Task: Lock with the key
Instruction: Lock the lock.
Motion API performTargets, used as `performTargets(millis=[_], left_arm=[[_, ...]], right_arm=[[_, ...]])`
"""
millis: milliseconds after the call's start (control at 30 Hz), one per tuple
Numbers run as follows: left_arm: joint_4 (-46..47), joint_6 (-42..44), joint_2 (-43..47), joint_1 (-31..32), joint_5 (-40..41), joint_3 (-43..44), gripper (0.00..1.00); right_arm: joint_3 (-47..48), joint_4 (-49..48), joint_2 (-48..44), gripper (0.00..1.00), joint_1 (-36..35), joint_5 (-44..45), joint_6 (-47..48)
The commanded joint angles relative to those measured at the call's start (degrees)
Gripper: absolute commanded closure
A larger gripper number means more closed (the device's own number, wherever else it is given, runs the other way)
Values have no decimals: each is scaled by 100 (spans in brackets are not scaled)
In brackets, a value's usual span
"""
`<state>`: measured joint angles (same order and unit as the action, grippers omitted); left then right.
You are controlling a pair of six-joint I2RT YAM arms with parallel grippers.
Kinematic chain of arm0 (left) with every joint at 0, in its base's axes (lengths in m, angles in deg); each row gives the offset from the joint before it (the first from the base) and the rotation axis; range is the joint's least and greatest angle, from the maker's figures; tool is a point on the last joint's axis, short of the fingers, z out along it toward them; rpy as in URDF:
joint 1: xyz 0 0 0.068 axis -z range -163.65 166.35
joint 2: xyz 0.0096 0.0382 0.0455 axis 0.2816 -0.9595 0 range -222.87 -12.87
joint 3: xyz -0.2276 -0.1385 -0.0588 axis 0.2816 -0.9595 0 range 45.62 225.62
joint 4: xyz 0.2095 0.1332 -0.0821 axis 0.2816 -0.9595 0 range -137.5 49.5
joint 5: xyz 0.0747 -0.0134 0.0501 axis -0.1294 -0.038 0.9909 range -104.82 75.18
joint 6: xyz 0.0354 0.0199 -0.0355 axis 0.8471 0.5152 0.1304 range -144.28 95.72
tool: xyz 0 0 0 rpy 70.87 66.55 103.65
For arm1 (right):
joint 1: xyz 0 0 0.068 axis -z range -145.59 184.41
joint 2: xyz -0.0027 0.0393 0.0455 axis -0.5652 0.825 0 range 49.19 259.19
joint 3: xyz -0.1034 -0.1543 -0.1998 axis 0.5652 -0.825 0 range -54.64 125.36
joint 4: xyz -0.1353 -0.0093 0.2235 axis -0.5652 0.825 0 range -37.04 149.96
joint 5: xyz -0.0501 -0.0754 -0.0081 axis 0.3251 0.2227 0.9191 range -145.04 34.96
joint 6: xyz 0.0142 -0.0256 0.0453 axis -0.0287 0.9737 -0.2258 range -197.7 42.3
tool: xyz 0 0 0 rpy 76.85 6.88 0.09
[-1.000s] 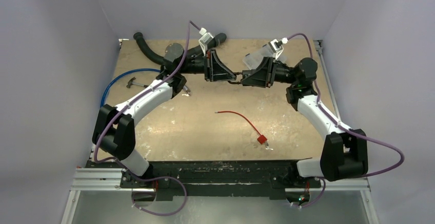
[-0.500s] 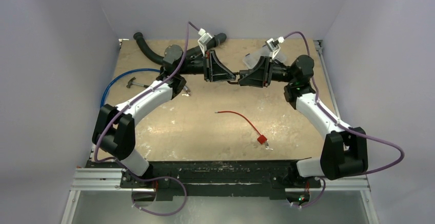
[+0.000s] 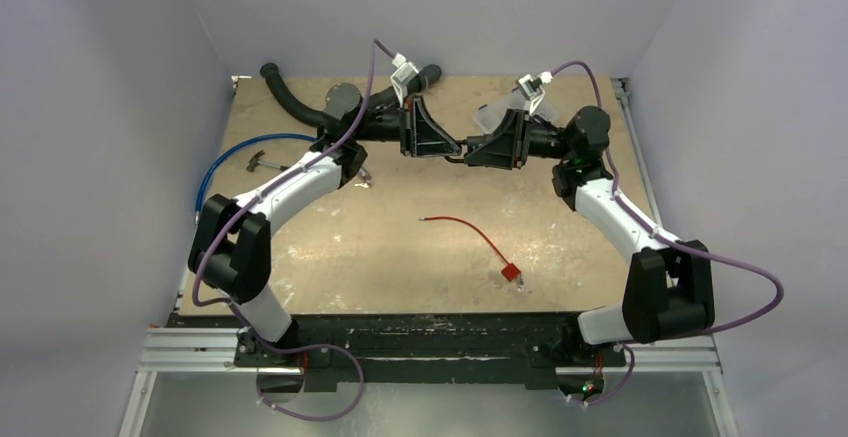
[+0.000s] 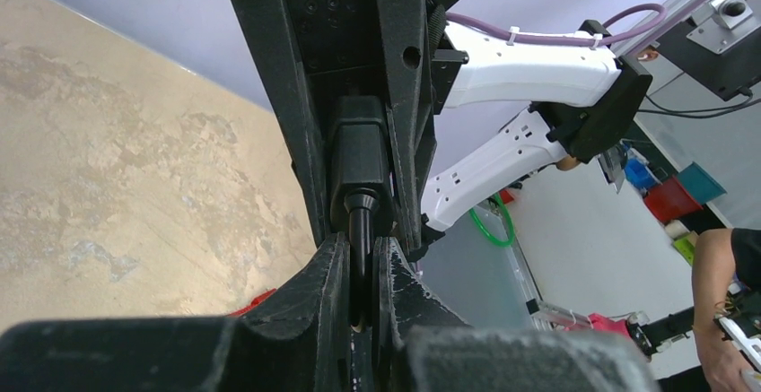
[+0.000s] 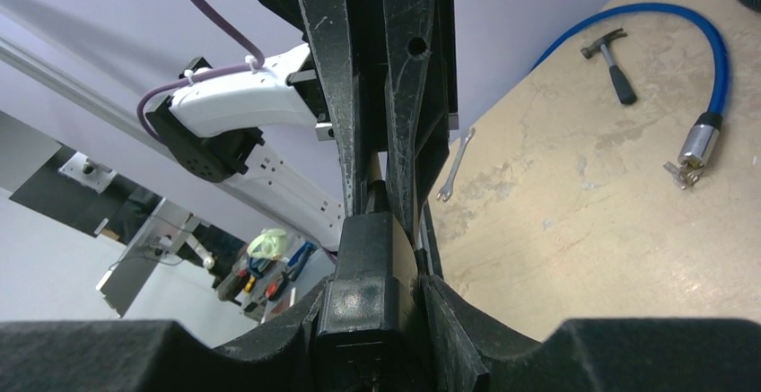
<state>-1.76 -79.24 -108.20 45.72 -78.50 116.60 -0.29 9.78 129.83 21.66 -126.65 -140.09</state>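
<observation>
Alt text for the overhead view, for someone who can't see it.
Two robot arms meet at the far middle of the table, left gripper and right gripper both shut on one small dark object. A red cable lock lies near the front with a tiny key beside it; blue cable, hammer and black hose sit far left.

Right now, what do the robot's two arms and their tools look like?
The left arm and right arm both have smooth white shells joined by bulky black joints. A purple cable loops along each arm, fastened with white ties. The left tool and right tool are black and wedge-shaped, each ending in two scuffed black fingers.
</observation>
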Motion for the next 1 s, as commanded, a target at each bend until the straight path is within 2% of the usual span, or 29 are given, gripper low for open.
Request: performTargets(millis=[0,400,633,867,967], left_arm=[[531,155,-398,1100,587,521,100],[519,161,-494,1220,551,600,100],[236,385,-146,816,543,297,100],[-1378,1712,335,122,354,341,100],[-1619,1762,387,-64,161,410,100]], right_arm=[[279,-483,198,100,-1221,551,-228],[385,-1079,433,100,-1361,543,-755],[375,-559,210,100,-1030,307,-375],[410,186,5,100,-325,225,202],[425,205,-21,78,-149,180,216]])
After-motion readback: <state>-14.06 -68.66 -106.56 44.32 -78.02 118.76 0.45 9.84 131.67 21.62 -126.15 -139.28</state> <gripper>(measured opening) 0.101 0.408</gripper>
